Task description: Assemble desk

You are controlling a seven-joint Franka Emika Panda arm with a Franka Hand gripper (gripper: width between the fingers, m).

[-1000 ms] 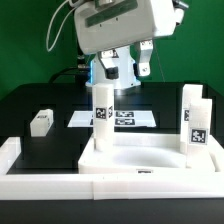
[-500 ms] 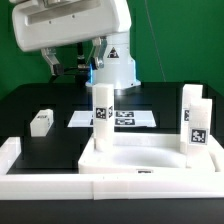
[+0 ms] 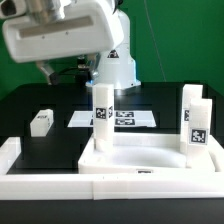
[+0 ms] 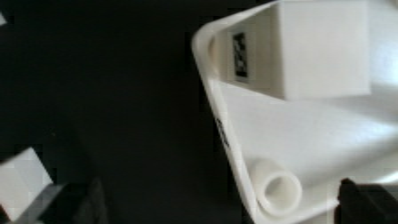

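Observation:
The white desk panel lies rimmed side up at the front of the black table. One tagged leg block stands upright at its back left corner, and two more stand at its right end. A fourth leg block lies loose on the table at the exterior view's left. My gripper hangs high at the upper left, open and empty. In the wrist view the panel, one upright leg and an empty round corner socket show, with my gripper wide open above them.
The marker board lies flat behind the panel. Long white bars edge the table at the left and front. The robot's white base stands at the back, before a green wall.
The arm has swung from above the table's middle toward the exterior view's left. The panel and the leg blocks have not moved.

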